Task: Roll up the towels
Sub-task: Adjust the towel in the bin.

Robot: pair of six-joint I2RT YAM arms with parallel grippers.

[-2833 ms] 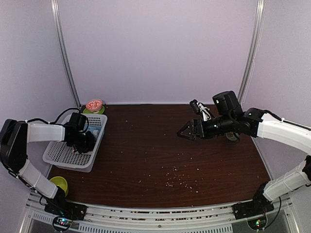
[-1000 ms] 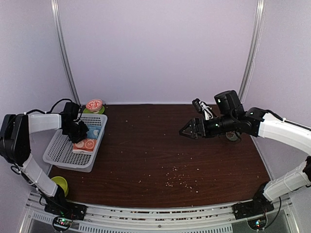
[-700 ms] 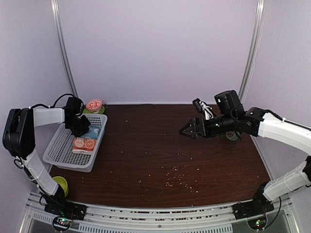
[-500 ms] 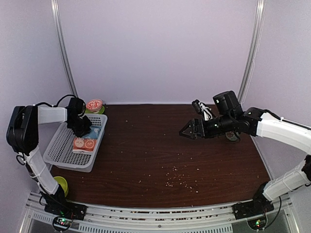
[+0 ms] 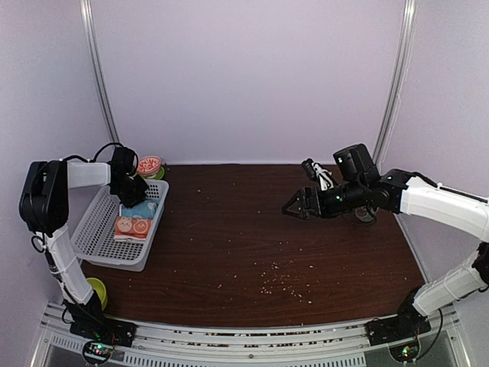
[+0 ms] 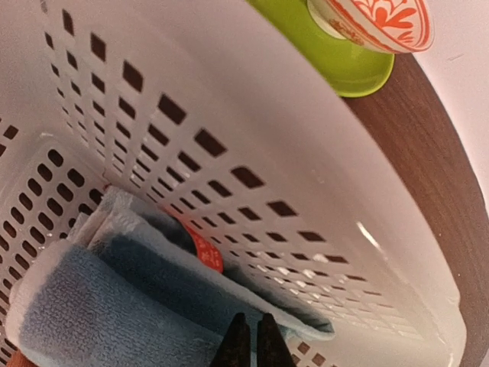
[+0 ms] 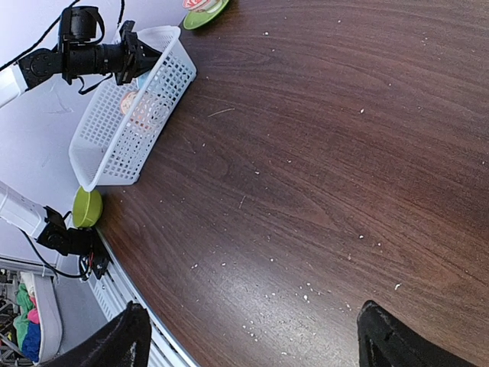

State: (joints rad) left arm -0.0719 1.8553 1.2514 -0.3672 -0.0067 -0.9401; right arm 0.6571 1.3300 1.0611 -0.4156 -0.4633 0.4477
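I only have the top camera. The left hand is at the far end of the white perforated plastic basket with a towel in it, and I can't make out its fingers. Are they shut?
Observer: Yes. The left wrist view shows the left hand with its fingers pressed together. The tips are at the edge of the light blue cloth towel, which lies folded in the white perforated plastic basket. I cannot tell whether any cloth is pinched between them.
Operator: Anything showing in the towel's folds?
Observer: A small red-orange patch peeks out between the layers, next to the basket wall.
Operator: And the right hand?
Observer: Its wrist view shows the right hand wide open with nothing between the fingers. Below it is only the dark wooden table, scattered with crumbs.
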